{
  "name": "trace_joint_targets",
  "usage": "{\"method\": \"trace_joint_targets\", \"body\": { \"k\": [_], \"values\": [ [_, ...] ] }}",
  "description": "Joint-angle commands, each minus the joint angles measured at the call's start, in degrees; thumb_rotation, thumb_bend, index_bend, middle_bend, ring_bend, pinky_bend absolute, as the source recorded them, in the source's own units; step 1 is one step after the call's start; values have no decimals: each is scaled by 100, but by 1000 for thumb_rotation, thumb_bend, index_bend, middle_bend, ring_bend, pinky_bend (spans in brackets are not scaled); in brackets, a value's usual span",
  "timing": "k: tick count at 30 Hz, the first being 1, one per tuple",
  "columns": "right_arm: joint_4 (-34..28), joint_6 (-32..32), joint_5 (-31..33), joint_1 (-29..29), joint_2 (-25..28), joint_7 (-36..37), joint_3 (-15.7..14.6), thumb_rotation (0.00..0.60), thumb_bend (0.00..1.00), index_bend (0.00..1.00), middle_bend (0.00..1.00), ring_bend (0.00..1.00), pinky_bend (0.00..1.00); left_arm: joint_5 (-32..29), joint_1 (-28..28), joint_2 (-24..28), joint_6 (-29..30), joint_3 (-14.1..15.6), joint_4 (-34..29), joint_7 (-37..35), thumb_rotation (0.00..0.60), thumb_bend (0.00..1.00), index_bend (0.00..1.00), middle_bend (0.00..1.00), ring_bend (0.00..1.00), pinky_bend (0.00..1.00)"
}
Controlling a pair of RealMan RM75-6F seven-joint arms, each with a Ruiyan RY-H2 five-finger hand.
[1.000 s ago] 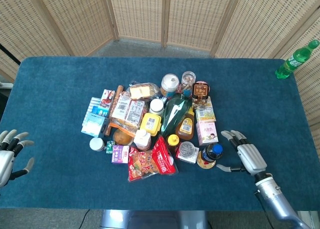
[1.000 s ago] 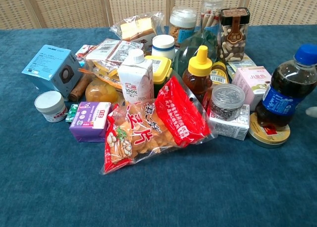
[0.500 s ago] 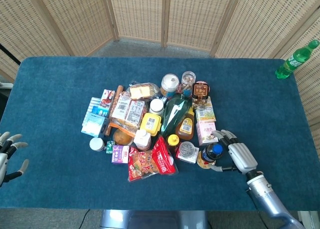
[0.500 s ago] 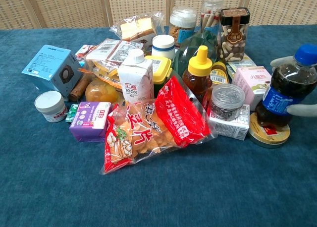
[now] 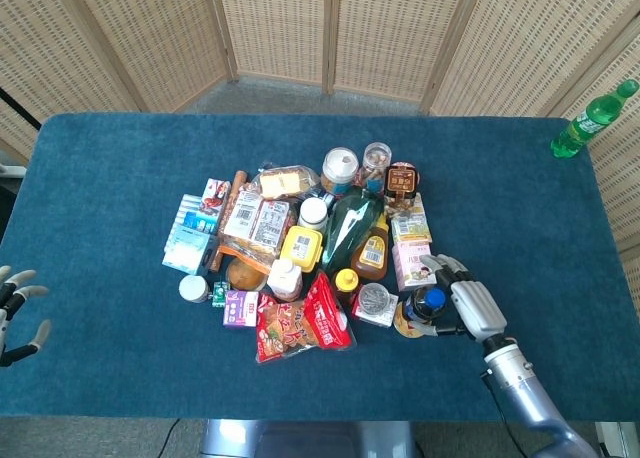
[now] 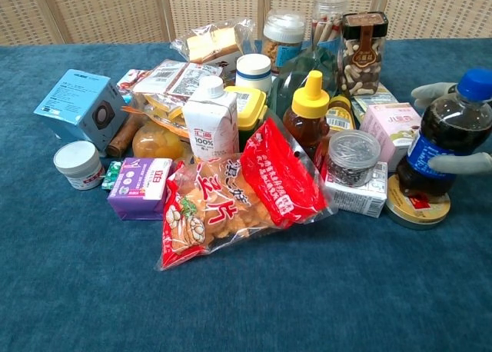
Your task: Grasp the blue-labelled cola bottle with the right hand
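Note:
The blue-labelled cola bottle [image 5: 427,303] [image 6: 444,141] stands upright, blue cap on, on a flat round tin [image 6: 419,204] at the right edge of the pile. My right hand [image 5: 468,306] is wrapped around it from the right. Its thumb [image 6: 463,163] lies across the front of the label, and its fingers [image 6: 430,93] curl round the far side at the bottle's shoulder. My left hand [image 5: 14,313] hovers at the far left table edge, fingers spread, holding nothing.
A dense pile of groceries fills the table's middle: a red snack bag [image 6: 238,194], a honey bottle [image 6: 307,114], a pink box [image 6: 390,129] and a clear plastic jar close to the cola. A green bottle [image 5: 592,120] stands far right.
My right hand slid left onto the cola bottle, and thumb and fingers closed around it. The left hand drifted left toward the table edge.

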Motion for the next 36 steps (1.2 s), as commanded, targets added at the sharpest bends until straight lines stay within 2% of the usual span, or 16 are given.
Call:
{"method": "trace_joint_targets", "body": {
  "k": [1,2,4,5,8,11,16,27,36],
  "values": [
    [27,68,48,-25,-55,38,45,510,0,71,484,545,215,-12,10,5,8,-6,0,-6,496,451,319,206,95,0],
    [50,127,56,-42,-89,88,72,547,0,132,587,679,303,-16,14,5,13,-10,0,-7,495,451,319,205,95,0],
    [90,184,55,-61,-121,180,90,591,0,266,762,883,466,-22,16,8,9,-14,-1,-5,493,452,320,204,95,0],
    [136,240,48,-75,-146,221,107,599,0,343,848,949,548,-27,16,9,6,-18,-3,-2,495,452,320,204,95,0],
    [190,274,84,-103,-159,409,129,600,0,498,994,1000,692,-47,10,10,-4,-37,-7,-3,494,452,319,206,95,0],
    [227,294,129,-126,-154,596,161,600,0,575,1000,1000,786,-60,-4,0,-24,-55,-5,0,497,452,319,205,95,0],
    [311,301,194,-148,-137,849,211,600,0,603,1000,1000,851,-68,-43,-4,-77,-76,-28,33,497,452,320,205,95,0],
    [25,517,173,-127,348,1013,499,600,0,616,1000,1000,873,-44,-114,8,-132,-109,-94,121,495,452,321,206,95,0],
    [-619,630,404,41,1002,910,1064,600,0,610,1000,1000,872,10,-115,-3,-96,-99,-126,131,496,452,319,206,95,0]
  ]
}}
